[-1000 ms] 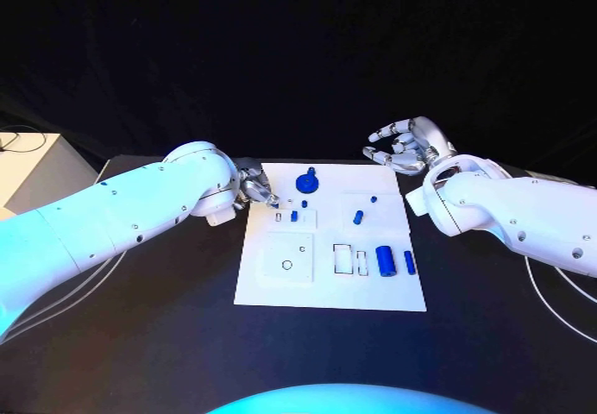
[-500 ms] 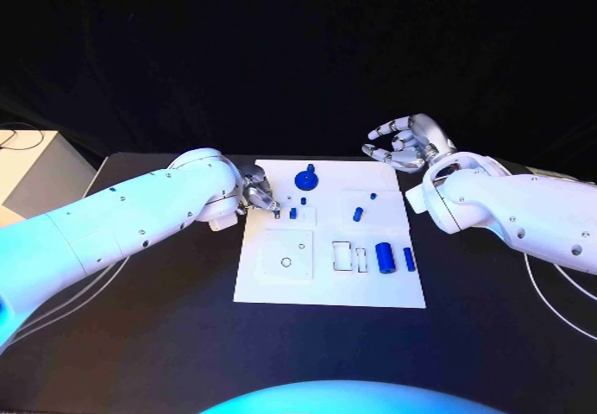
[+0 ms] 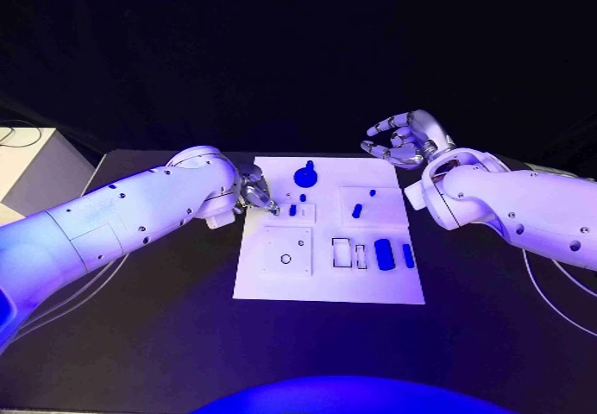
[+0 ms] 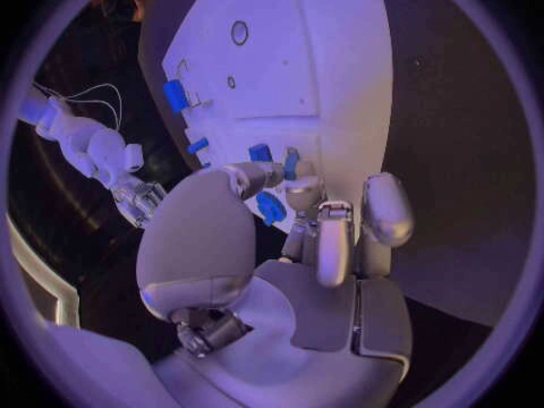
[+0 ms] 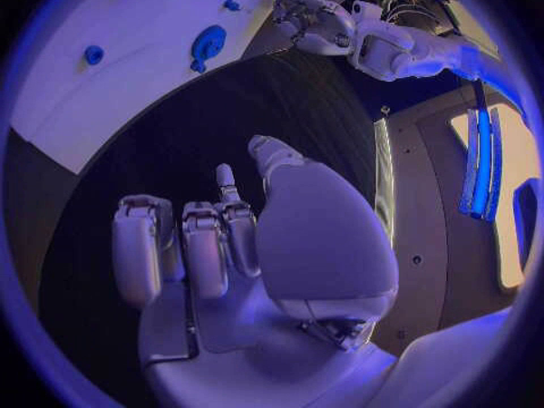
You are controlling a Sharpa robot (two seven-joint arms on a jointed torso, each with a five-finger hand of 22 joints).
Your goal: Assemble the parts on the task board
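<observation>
The left hand point(image 3: 258, 191) sits at the far-left edge of the white rectangular task board point(image 3: 326, 285), its silver fingers bunched down over the board's upper left part. In the left wrist view the fingers point(image 4: 335, 245) curl together around a small blue part point(image 4: 270, 208) at their tips — the part looks pinched between thumb and fingers, touching them on both sides. Just beyond those fingertips lie two more small blue pegs point(image 4: 259, 152), close together on the board, and farther out a larger blue block point(image 4: 175, 94) near the board's edge.

The right hand point(image 3: 405, 140) hangs above the black table point(image 3: 149, 328) beyond the board's far right corner, well apart from every part. Its fingers point(image 5: 207, 245) are half curled and spread from the thumb, and nothing lies in them — a loose, empty cup.

Between the two hands, near the board's far edge, stands a round blue knob with a short stem point(image 3: 304, 178). Toward the right arm's side of the board a short blue peg point(image 3: 357, 210) lies in a square recess, with a smaller blue dot point(image 3: 371, 193) just beyond it. Nearer the robot, a stout blue cylinder point(image 3: 385, 254) and a slim blue bar point(image 3: 407, 254) lie side by side, beside two empty rectangular slots point(image 3: 342, 252).
</observation>
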